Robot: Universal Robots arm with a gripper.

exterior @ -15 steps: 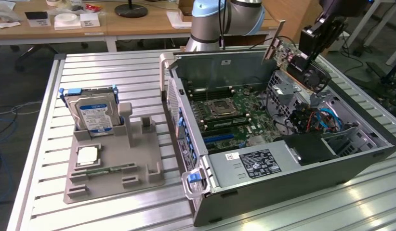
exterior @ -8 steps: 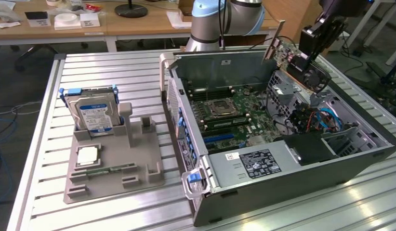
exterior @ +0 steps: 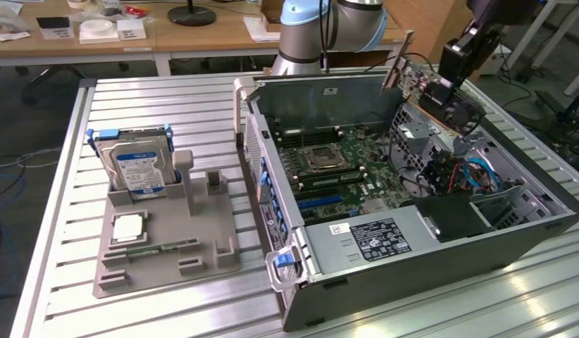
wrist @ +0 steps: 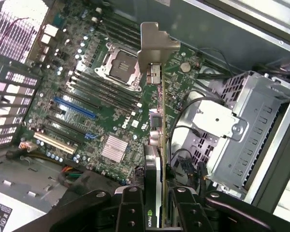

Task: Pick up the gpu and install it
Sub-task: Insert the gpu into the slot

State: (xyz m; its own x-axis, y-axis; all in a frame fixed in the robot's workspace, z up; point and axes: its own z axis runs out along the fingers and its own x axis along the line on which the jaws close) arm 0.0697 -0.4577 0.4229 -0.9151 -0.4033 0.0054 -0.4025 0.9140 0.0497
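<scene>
Green-edged and black-shrouded, the gpu [wrist: 153, 164] is clamped edge-on between the pincer's [wrist: 157, 200] jaws. Its silver bracket [wrist: 152, 43] points away from the pincer, over the motherboard [wrist: 87, 87]. Done well, I judge, this carry keeps the card untwisted in the grip, level with the board and clear of the drive cage [wrist: 251, 121] alongside.

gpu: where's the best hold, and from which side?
Pinch the gpu across its two flat faces, at the end away from the silver bracket, coming in edge-on. It is thin and flat, so those faces suit the fingers. The gripper holds it that way now, bracket free.
</scene>
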